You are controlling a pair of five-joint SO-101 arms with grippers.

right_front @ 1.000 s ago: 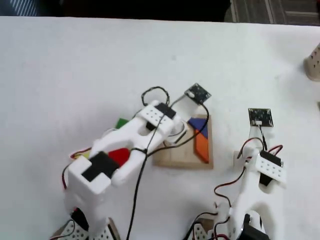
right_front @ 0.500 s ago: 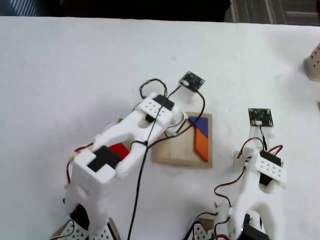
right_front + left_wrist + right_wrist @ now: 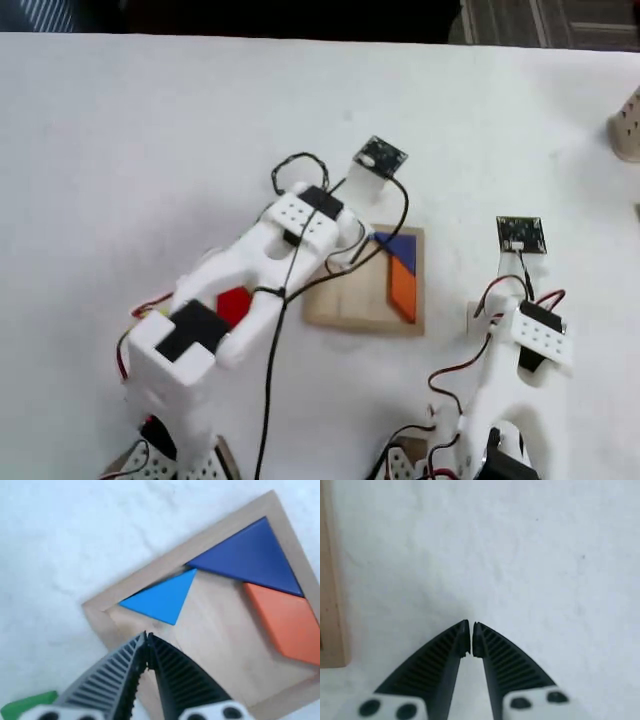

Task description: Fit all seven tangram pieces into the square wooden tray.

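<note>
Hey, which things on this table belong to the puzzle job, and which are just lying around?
Job: wooden tray; in it, dark blue triangle, orange piece, light blue triangle; loose on the table, red piece, green piece.
Lying about: beige object at the table's right edge.

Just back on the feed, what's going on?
The left gripper, shut and empty, hangs over the wooden tray by the light blue triangle. Also in the tray: a dark blue triangle and an orange parallelogram. A red piece and a green piece lie outside it. The right gripper, shut, hangs over the table beside the tray.
</note>
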